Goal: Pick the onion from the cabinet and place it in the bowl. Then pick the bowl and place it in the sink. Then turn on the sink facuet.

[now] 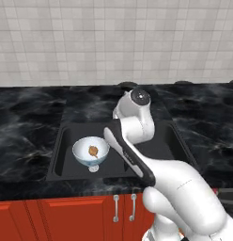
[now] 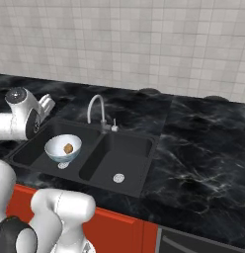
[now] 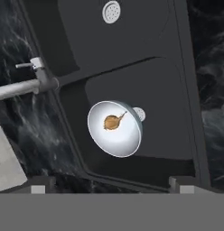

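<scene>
1. Jaws stand wide apart with nothing held, above the sink [image 3: 186, 113].
2. White bowl [image 3: 114, 128] sits in the sink's left basin, partly covering its drain; the onion [image 3: 113, 122] lies inside.
3. Right basin holds nothing but its drain.
4. Faucet [image 2: 96, 111] rises behind the divider; the arm hides it in the left base view.

A black two-basin sink [image 2: 95, 163] sits in a dark marbled counter [image 2: 193, 158] below a pale tiled wall [image 2: 144, 44]. In the sink's left basin stands a white bowl [image 2: 62, 148] with a small brown onion [image 2: 68, 147] inside. A silver faucet [image 2: 97, 111] arches at the sink's back edge. The white arm [image 2: 20, 121] reaches over the sink's left end. Red cupboards [image 2: 114, 230] run below.
</scene>
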